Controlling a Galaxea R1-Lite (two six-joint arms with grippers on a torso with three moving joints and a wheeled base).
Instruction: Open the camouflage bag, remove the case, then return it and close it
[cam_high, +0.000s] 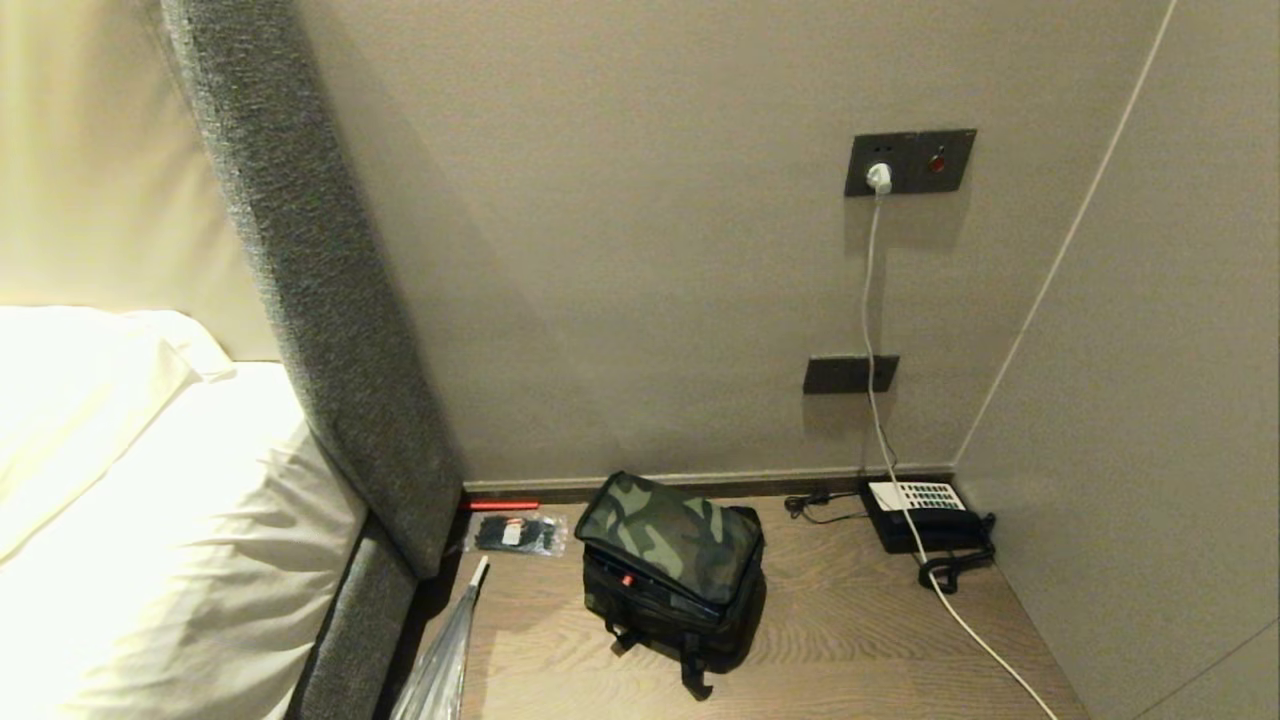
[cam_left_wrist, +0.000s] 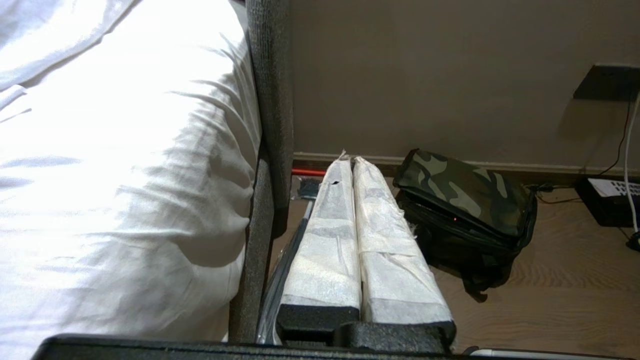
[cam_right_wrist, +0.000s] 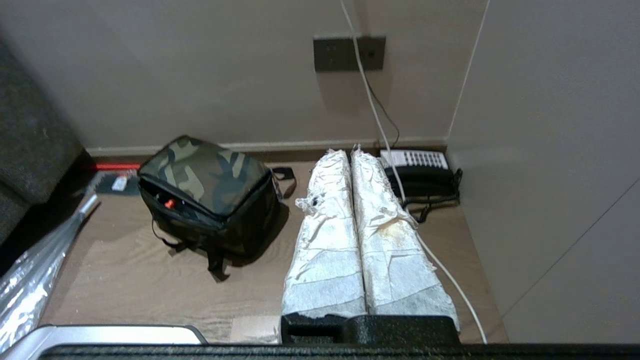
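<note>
Both my arms are parked low, above the floor beside the bed, neither touching anything. Neither shows up from the head camera.

Left gripper (cam_left_wrist: 350, 159): fingers (cam_left_wrist: 325, 250) pressed together, nothing between them, white wrap on both. They point along the strip of floor beside the bed, and the tips read just beside the camouflage bag (cam_left_wrist: 462, 192), on its bed side, clear of it.

Right gripper (cam_right_wrist: 350, 152): fingers (cam_right_wrist: 390, 250) also closed flat against each other, empty, wrap frayed near the tips. They sit on the bag's far side from the bed, between the bag (cam_right_wrist: 207, 187) and the telephone (cam_right_wrist: 422, 170).

Camouflage bag (cam_high: 672, 570) stands on the wooden floor, near the wall (cam_high: 640, 250). Lid is down but the front seam gapes slightly; a small red spot shows in the gap. Black straps trail from the bag onto the floor, toward me. The case is not visible, so I cannot tell where it is.

Around the bag: a clear-wrapped umbrella (cam_high: 440, 665) lies on the floor beside the bed, nearer than the bag. A clear packet of black items (cam_high: 517, 534) sits just behind that, between the bag and the grey headboard (cam_high: 330, 330). A red strip (cam_high: 503, 506) lies at the wall foot beyond the packet.

Far corner, opposite side from the bag: black telephone (cam_high: 925, 515) with white keypad, coiled cord beside it. White cable (cam_high: 872, 330) crosses the phone and climbs the wall to a plug in the upper socket plate (cam_high: 908, 162). A second dark plate (cam_high: 850, 374) sits lower on the wall.
</note>
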